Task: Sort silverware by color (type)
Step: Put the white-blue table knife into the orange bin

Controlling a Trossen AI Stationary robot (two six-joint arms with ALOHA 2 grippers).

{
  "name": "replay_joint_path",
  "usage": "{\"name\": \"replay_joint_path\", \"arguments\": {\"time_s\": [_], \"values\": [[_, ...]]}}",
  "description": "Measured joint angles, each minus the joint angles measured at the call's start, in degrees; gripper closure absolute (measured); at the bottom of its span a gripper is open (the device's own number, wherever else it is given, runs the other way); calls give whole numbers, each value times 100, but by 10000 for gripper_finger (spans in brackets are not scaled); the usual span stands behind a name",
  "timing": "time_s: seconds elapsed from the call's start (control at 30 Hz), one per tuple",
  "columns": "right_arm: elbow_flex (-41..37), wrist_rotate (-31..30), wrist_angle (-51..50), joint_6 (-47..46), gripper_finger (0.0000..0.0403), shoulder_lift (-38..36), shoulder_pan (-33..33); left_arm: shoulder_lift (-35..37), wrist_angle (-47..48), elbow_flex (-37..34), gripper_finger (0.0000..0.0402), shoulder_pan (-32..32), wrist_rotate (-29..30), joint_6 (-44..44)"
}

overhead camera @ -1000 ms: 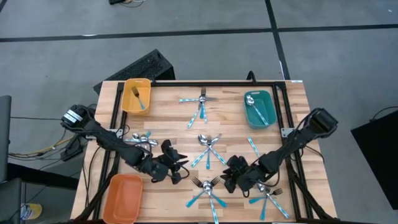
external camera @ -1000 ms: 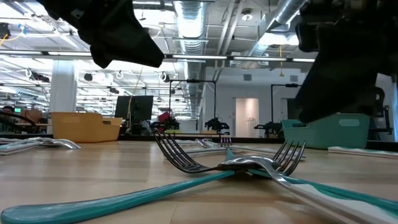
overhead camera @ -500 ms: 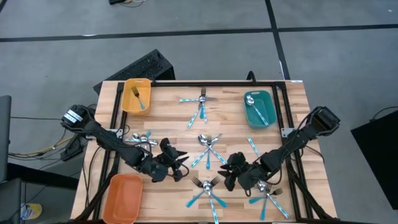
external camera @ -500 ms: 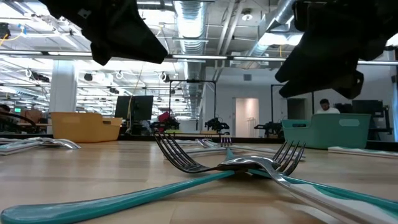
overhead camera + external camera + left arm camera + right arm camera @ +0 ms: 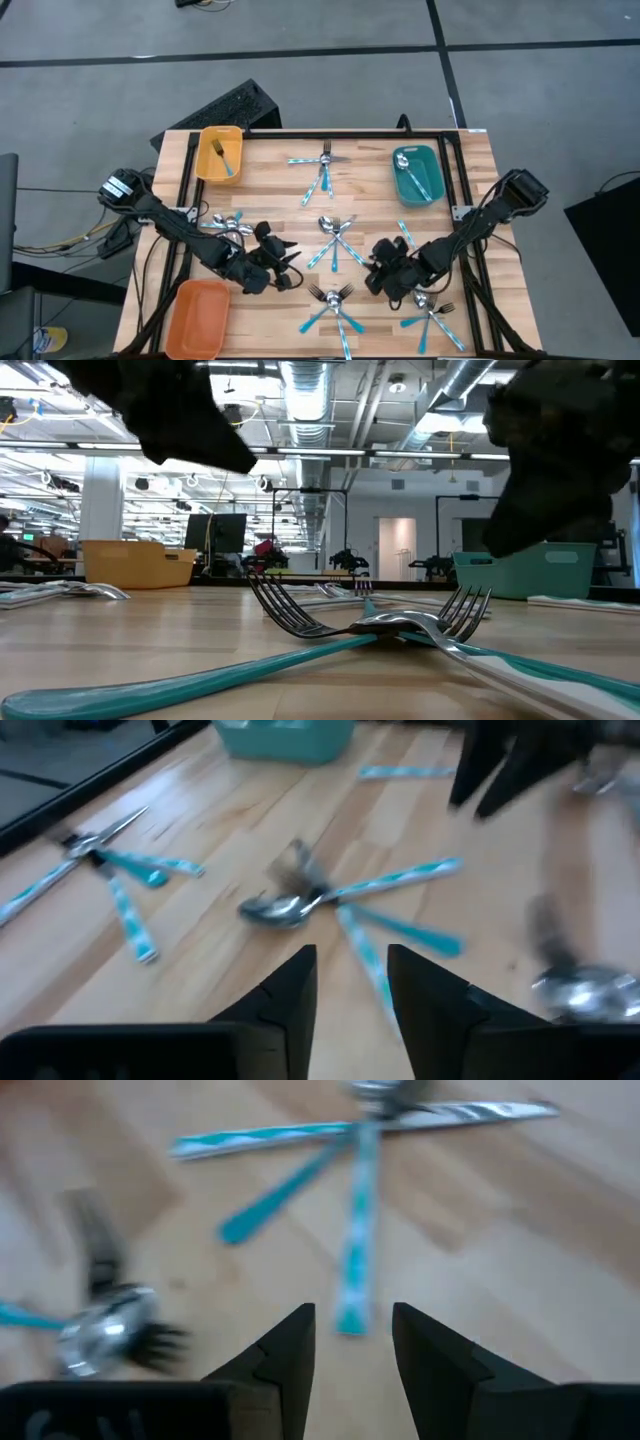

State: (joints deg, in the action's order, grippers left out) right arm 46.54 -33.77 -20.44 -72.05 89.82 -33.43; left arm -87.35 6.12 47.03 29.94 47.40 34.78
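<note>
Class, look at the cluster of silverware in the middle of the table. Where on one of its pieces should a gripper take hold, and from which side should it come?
Grip the free end of a light-blue handle in the middle cluster, coming straight down from above. The pieces lie flat on the table, their metal heads cross at the hub, and only the fanned-out handles leave room for fingers on both sides.

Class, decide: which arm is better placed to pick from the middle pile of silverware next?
Probably the right. The right gripper, open and empty, hangs beside the middle pile; the left gripper, also open, sits farther off.

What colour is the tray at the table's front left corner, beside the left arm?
Orange. The tray shows best in the high view, and it looks empty.
</note>
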Motion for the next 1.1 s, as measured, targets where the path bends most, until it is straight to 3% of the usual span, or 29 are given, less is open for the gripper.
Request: {"name": "replay_joint_path", "arguments": {"time_s": [0.23,0.43,0.63,0.83,1.1], "values": [[-2,78,-2053,-637,246,-916,537,0,1735,-17,267,-825,-6,-5],[0,11,-2110,-23,246,-1412,1428,0,2746,-50,269,-2088,-2,-407],[-2,330,-2093,974,246,-1453,2341,0,2401,-50,270,-3087,-484,-1499],[-2,381,-2070,1728,246,-1455,2768,148,2327,-50,270,-3366,-996,-1805],[-2,307,-2085,2621,246,-1455,2935,1699,2375,-50,270,-3364,-1431,-1654]]}}
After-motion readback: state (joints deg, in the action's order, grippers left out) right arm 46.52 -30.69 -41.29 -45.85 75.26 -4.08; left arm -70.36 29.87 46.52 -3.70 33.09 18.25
